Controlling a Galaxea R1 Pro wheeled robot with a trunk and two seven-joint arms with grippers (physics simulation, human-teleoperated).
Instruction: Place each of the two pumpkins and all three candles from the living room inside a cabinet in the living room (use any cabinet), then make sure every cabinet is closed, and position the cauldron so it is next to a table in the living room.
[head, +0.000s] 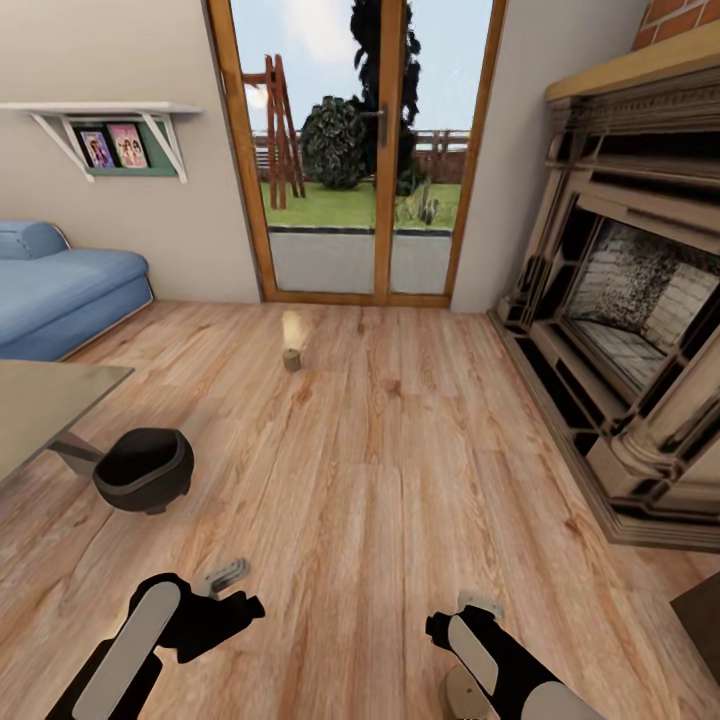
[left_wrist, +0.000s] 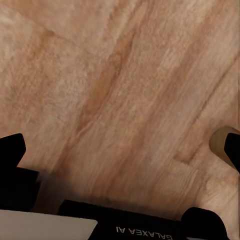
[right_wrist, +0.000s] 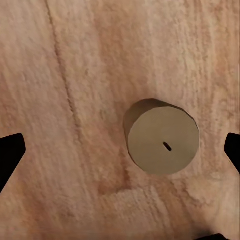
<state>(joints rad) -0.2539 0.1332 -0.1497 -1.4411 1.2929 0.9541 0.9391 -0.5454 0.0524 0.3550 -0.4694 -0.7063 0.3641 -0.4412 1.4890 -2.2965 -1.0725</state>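
The black cauldron (head: 145, 468) stands on the plank floor, right beside the corner of the grey table (head: 45, 405). One beige candle (head: 291, 358) stands upright on the floor toward the glass doors. A second candle (right_wrist: 162, 139) is seen from above in the right wrist view, wick up, below my open right gripper (right_wrist: 120, 150) and between its spread fingertips (right_wrist: 10, 152), untouched. In the head view that candle (head: 462, 690) peeks out beside my right arm, behind the right gripper (head: 478, 604). My left gripper (head: 228, 577) hangs open over bare floor. Pumpkins and cabinet are out of view.
The carved beige fireplace (head: 620, 330) fills the right side, with a raised hearth edge. The blue sofa (head: 60, 290) sits far left and the wood-framed glass doors (head: 355, 150) stand straight ahead. A dark brown corner (head: 703, 612) shows at the lower right edge.
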